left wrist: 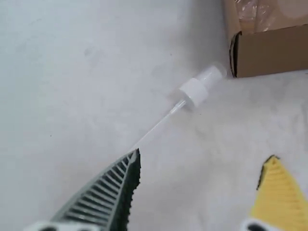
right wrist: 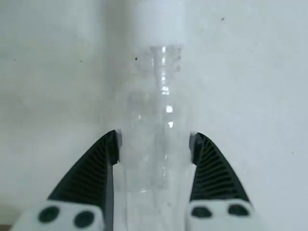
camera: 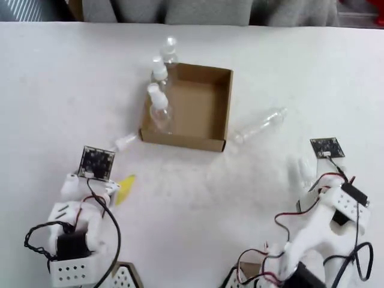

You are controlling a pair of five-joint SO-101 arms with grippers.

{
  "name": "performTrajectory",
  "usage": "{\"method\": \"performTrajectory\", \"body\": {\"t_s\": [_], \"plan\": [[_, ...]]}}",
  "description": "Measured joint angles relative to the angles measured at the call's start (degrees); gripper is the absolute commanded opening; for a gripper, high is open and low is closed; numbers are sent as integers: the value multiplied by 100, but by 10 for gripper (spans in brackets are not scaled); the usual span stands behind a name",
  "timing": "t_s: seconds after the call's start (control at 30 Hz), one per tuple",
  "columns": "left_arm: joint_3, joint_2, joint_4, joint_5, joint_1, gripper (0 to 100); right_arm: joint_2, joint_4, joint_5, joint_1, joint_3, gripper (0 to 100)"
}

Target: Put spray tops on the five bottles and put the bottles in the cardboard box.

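Gripping one bottle [right wrist: 156, 96], right pincer [right wrist: 154, 138]; three bottles [camera: 159, 108] by one box [camera: 183, 139]

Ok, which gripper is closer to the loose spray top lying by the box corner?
Left. The left gripper sits open just short of the spray top. The right gripper is far off to the other side, closed on a bottle.

We see two white plastic arms: the left arm [camera: 67, 211] trails black cable, the right arm [camera: 324, 225] red and black. The left gripper [left wrist: 202, 156] has one ribbed grey finger and one yellow (the right gripper [right wrist: 154, 136], both black).
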Motion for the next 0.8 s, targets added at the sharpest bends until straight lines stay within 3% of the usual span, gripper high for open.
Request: {"method": "performTrajectory", "body": {"t_s": [0.13, 0.37, 0.8], "plan": [[0, 0, 0, 0, 0, 380, 712, -35, 0, 70, -378, 33], [0, 0, 0, 0, 0, 380, 923, -9, -26, 158, -580, 248], [0, 0, 9, 0, 0, 380, 492, 1371, -9, 141, -1468, 221]]}}
